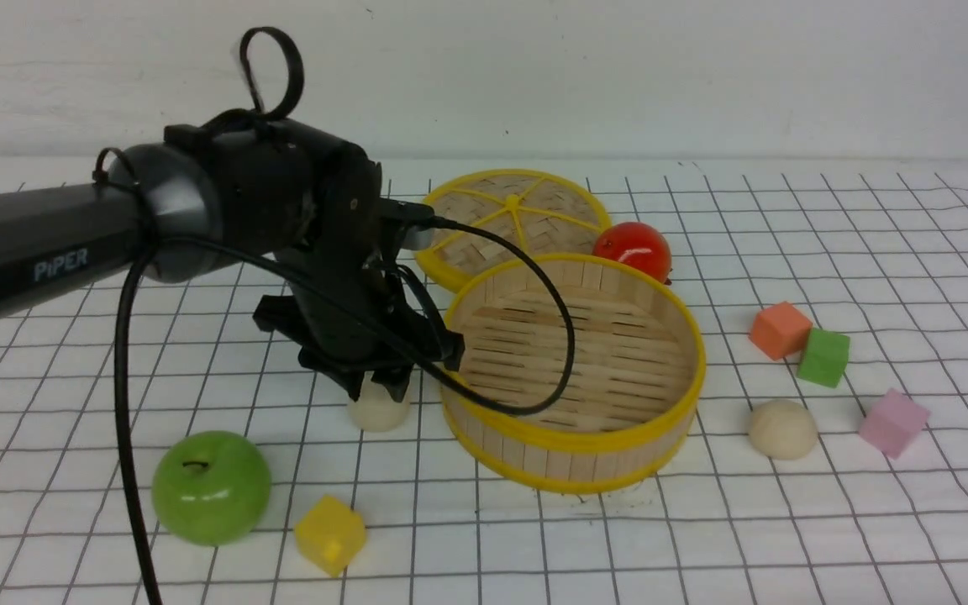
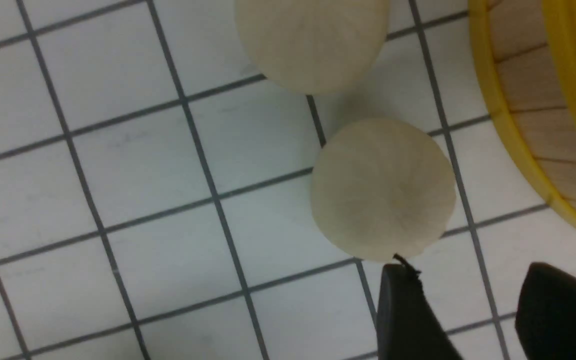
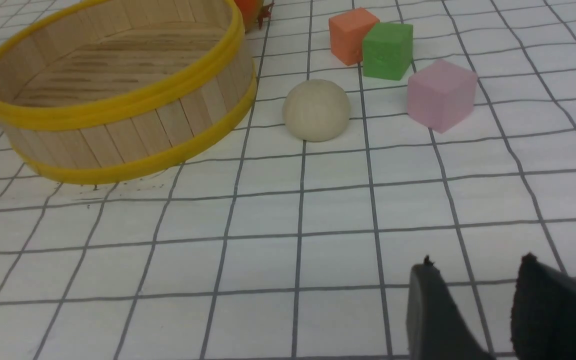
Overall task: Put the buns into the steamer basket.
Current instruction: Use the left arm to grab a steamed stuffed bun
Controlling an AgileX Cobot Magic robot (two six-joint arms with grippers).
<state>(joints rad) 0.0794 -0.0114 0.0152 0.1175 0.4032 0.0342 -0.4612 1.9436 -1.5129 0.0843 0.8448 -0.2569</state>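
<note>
The buns (image 2: 383, 190) all rest on the surface (image 1: 702, 538), outside the steamer basket (image 1: 576, 441). The left tool (image 2: 468, 267) hangs pointing down, right over the nearest bun (image 1: 379, 412), which sits just beside the basket's left wall. Its two fingers (image 2: 403, 315) stand a moderate gap apart with nothing between them. One tip comes right up to the bun's edge, but I cannot tell whether it touches. A second bun (image 2: 313, 42) lies close to the first without touching it, also on the basket's left side; in the front view the arm hides it. The right tool (image 3: 478, 262) is low over bare surface in front of the basket and to its right. Its fingers are parted by a narrow gap and hold nothing. The third bun (image 1: 782, 428) sits near the basket's right wall, apart from it. Behind the basket lies a flat woven lid (image 1: 513, 223), partly hidden by the basket's rim, with a red tomato (image 1: 631, 250) just beside the rear rim. To the basket's right, past the third bun, an orange cube (image 1: 780, 330) and a green cube (image 1: 823, 357) stand side by side, with a pink cube (image 1: 893, 423) farther out. On the basket's left front are a green apple (image 1: 211, 487) and a yellow cube (image 1: 330, 535).
</note>
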